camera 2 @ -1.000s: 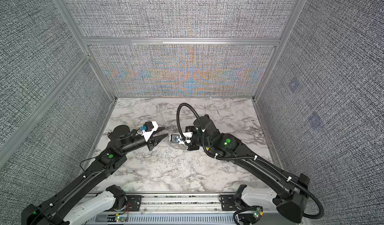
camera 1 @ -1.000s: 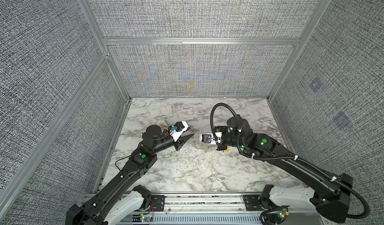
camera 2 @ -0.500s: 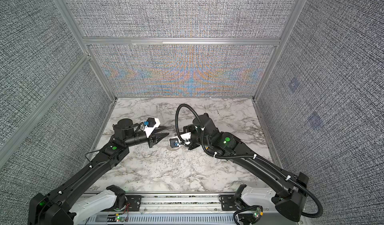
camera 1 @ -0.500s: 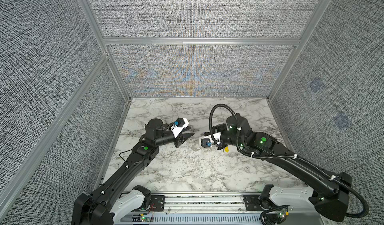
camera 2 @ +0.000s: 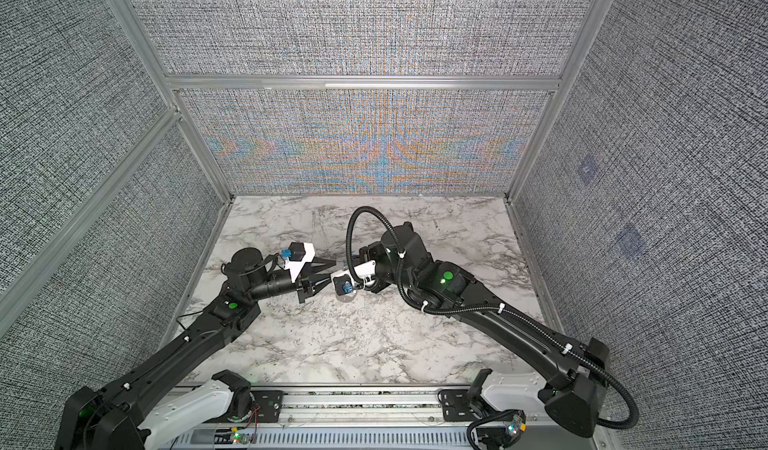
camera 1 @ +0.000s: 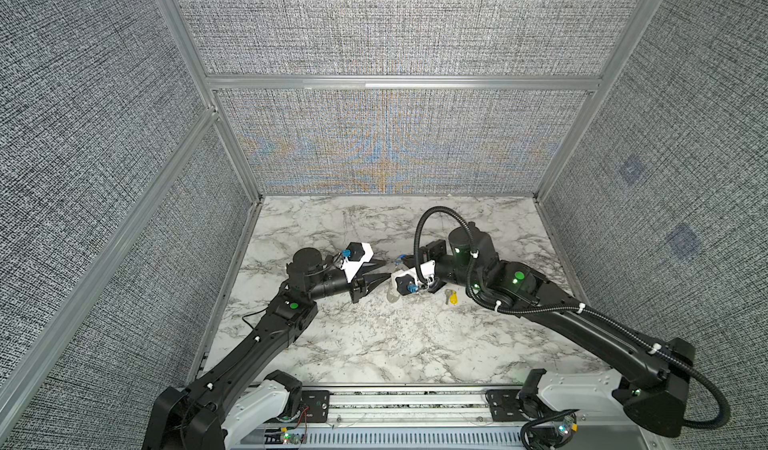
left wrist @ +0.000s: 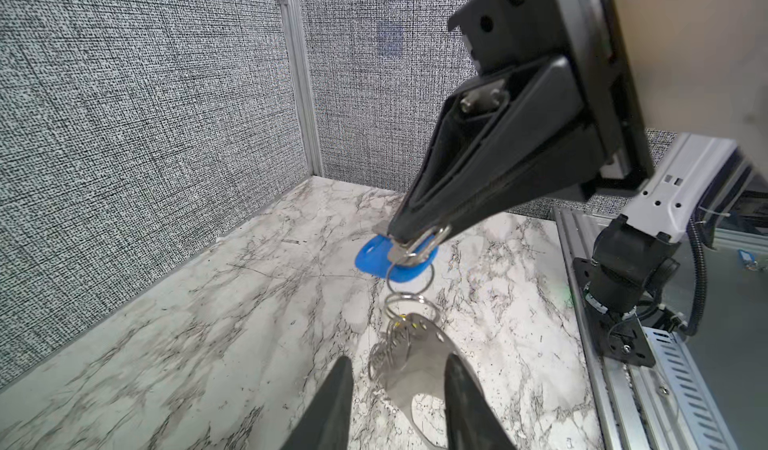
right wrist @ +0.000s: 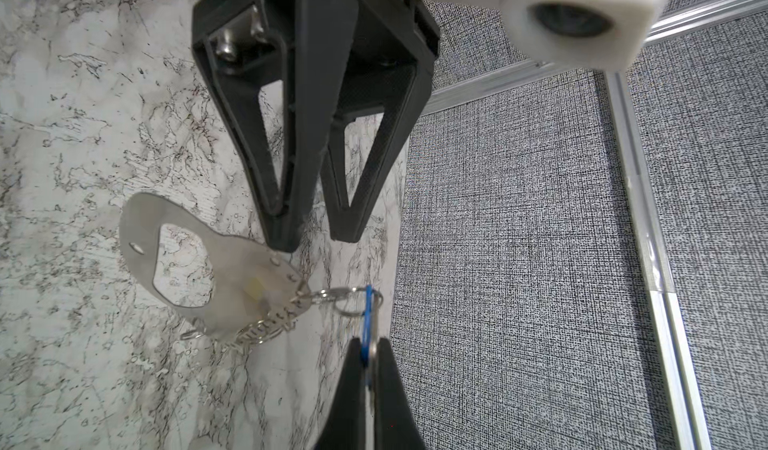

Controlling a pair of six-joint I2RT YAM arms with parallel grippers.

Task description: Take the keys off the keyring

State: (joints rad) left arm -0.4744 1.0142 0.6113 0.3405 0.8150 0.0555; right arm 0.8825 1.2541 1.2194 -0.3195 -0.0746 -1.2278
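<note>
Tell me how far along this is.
Done: the yellow-tagged metal key lies loose on the table. In hand: the right gripper pinches the blue-tagged key, linked by small rings to the flat grey oval keyring; the left gripper is open beside it. Left: freeing the blue key.

No legible writing anywhere; any on the keyring [right wrist: 241, 273] is blurred.

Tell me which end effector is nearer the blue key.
Right. The right end effector is shut on the blue key; the left end effector, open, is beside the keyring.
</note>
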